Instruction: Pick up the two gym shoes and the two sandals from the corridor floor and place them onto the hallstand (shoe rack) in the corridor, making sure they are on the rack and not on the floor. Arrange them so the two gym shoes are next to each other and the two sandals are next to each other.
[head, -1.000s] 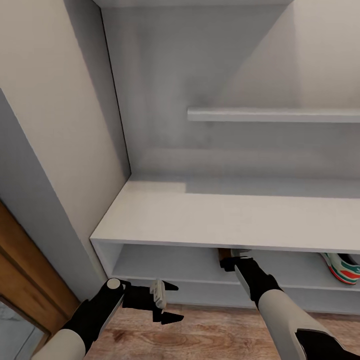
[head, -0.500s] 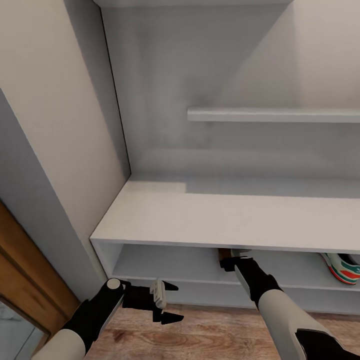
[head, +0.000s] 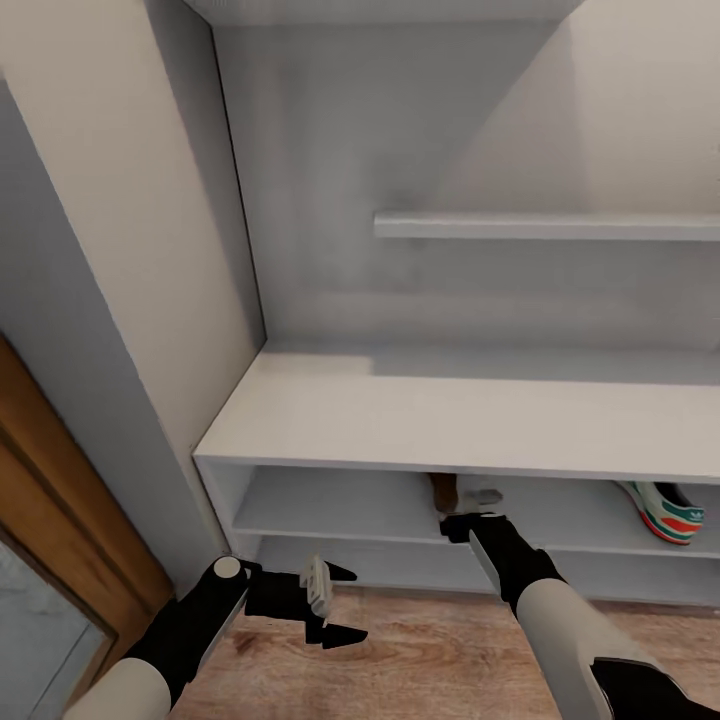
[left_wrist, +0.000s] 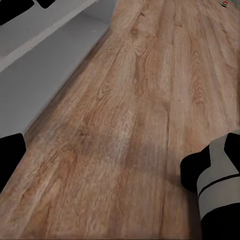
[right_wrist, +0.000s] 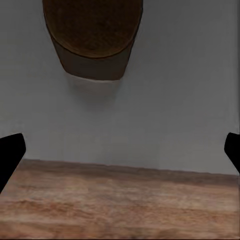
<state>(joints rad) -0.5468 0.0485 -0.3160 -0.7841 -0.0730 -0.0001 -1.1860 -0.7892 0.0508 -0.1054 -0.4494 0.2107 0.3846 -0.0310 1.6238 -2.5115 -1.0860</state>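
Both arms reach forward low over the corridor floor (head: 420, 650). The left gripper (head: 335, 602) hangs with jaws apart; the right gripper (head: 470, 522) sits at the hallstand (head: 450, 420) shelf's front edge, jaws spread wide. A sandal (right_wrist: 92, 37) lies on that shelf just ahead, a gym shoe (head: 660, 510) well apart to the right — bare shelf between.

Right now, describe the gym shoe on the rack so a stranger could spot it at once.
Start at the white hallstand with its wide bench top, then look into the upper low shelf opening beneath it, toward the right end. The gym shoe sits there, white with green stripes and a red-orange heel. Its neighbour in that opening, the sandal by the right gripper, is plain dark brown.
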